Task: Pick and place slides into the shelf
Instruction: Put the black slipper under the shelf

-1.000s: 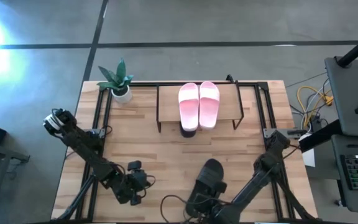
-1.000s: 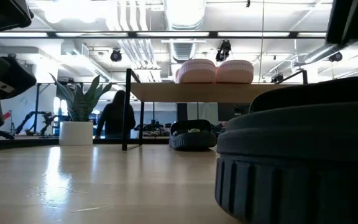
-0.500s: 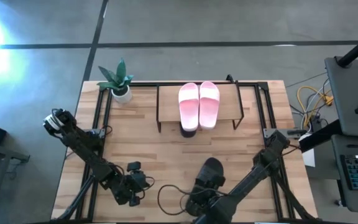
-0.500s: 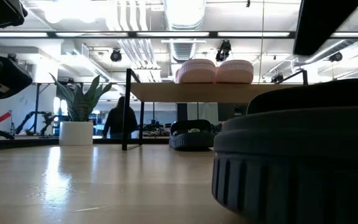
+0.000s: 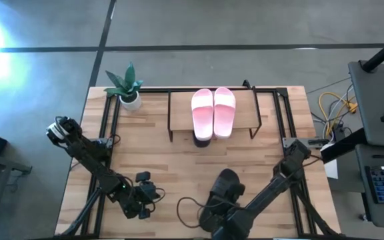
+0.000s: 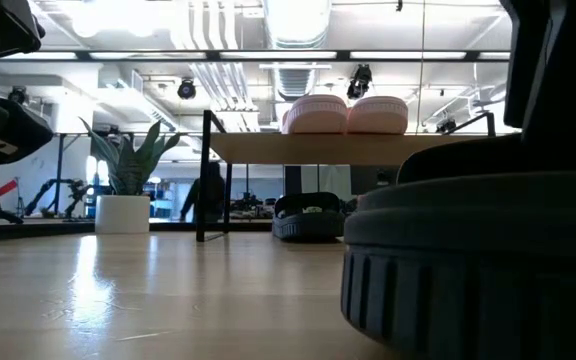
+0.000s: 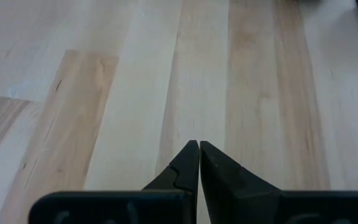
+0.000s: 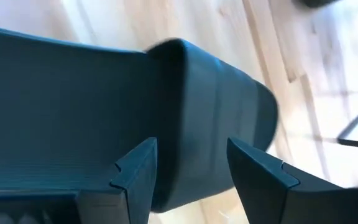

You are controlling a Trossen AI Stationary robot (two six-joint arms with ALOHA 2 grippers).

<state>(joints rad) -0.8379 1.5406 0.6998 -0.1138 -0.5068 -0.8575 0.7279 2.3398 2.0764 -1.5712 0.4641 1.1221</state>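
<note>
Two pale pink slides (image 5: pixel 213 112) lie side by side on top of the shelf (image 5: pixel 182 110). One dark slide (image 5: pixel 203 140) rests on the table under the shelf. A second dark slide (image 5: pixel 227 187) lies sole-down near the table's front edge and fills the low view's right (image 6: pixel 468 260). My right gripper (image 8: pixel 191 144) is open over this slide's middle, slanting down. One finger (image 8: pixel 135 177) stands over the slide's upper face and the other (image 8: pixel 263 180) outside its side wall. My left gripper (image 7: pixel 198 144) is shut over bare wood at the near left (image 5: pixel 145 197). My right gripper's fingers stand on either side of the near dark slide's side edge (image 8: pixel 197 124), coming from above at a slant. I cannot tell whether either finger touches it. The slide lies flat on the table.
A potted plant (image 5: pixel 127 85) stands at the far left corner of the table. A loose dark cable (image 5: pixel 187 208) loops on the wood beside the near slide. Black frame rails (image 5: pixel 109 127) run along the table's left and right sides. A person walks in the room behind (image 6: pixel 208 190).
My right gripper has moved a short way over the near dark slide, sinking a little toward it and tipping slightly. Its fingers stay equally far apart.
</note>
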